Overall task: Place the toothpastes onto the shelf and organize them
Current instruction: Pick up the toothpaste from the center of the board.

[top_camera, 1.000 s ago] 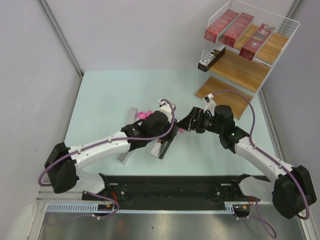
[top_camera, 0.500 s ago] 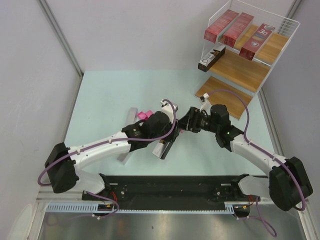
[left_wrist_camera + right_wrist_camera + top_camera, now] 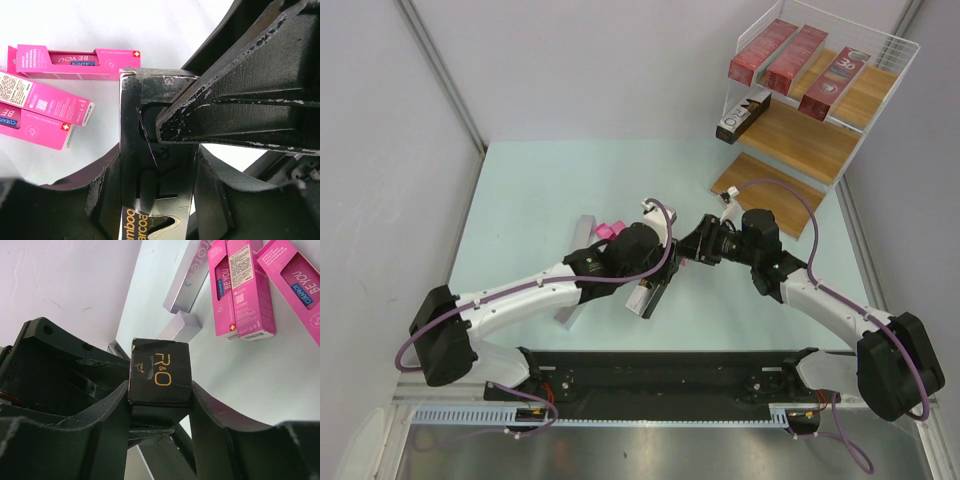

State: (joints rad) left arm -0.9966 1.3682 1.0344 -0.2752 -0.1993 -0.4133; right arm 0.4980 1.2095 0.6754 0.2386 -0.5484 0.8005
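Observation:
A silver-grey toothpaste carton [image 3: 648, 292] with a black end [image 3: 160, 371] hangs above the table between both arms. My left gripper [image 3: 642, 280] [image 3: 157, 200] is shut on its silver body [image 3: 157, 150]. My right gripper [image 3: 684, 254] [image 3: 160, 407] is shut on the black "R&O" end, one finger pressed to each side. Three pink toothpaste cartons [image 3: 610, 230] [image 3: 75, 62] [image 3: 245, 290] lie on the table behind the left gripper. Another silver carton [image 3: 575, 275] [image 3: 187, 280] lies left of them. The white wire shelf [image 3: 820, 145] stands at the far right with three dark red cartons [image 3: 790, 55] on top and one silver-black carton [image 3: 742, 115] on the middle board.
The shelf's lowest wooden board [image 3: 760, 185] sits on the table just behind my right arm. Grey walls close in the table on the left and at the back. A black rail [image 3: 660, 375] runs along the near edge between the arm bases.
My right gripper has slid left onto the carton's black end and its jaws have closed from wide open onto it. The left arm and the carton have stayed put.

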